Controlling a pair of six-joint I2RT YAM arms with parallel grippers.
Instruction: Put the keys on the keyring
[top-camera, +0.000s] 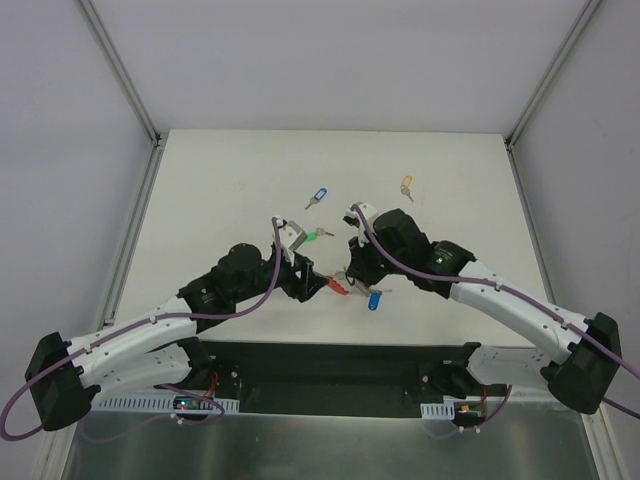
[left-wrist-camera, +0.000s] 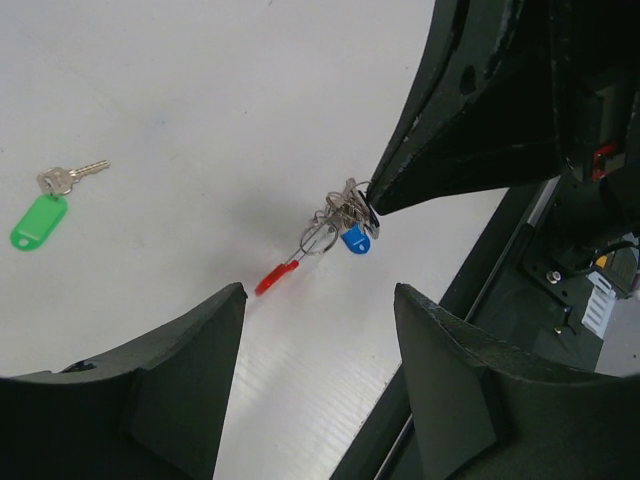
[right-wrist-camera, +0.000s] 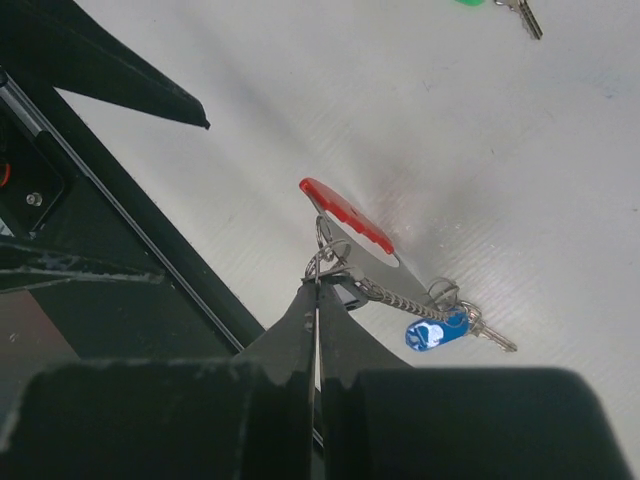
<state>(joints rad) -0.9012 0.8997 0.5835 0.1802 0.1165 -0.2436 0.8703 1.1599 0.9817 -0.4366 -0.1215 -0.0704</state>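
Note:
The keyring hangs from my right gripper near the table's front edge, with its red band (top-camera: 338, 287) (right-wrist-camera: 348, 215) (left-wrist-camera: 273, 279) toward my left arm and its grey beaded strap (right-wrist-camera: 395, 295) trailing right. A blue-tagged key (top-camera: 375, 299) (right-wrist-camera: 437, 332) (left-wrist-camera: 355, 240) lies on the table beneath it. My right gripper (top-camera: 350, 281) (right-wrist-camera: 318, 283) is shut on the keyring where small wire rings bunch up. My left gripper (top-camera: 312, 283) (left-wrist-camera: 320, 292) is open just left of the red band, nothing between its fingers. Loose on the table lie a green-tagged key (top-camera: 320, 236) (left-wrist-camera: 40, 222), another blue-tagged key (top-camera: 318, 196) and a yellow-tagged key (top-camera: 406, 185).
The black base plate (top-camera: 330, 365) runs along the near table edge just in front of the keyring. Metal frame posts (top-camera: 120, 70) and white walls close in the table at the left, right and back.

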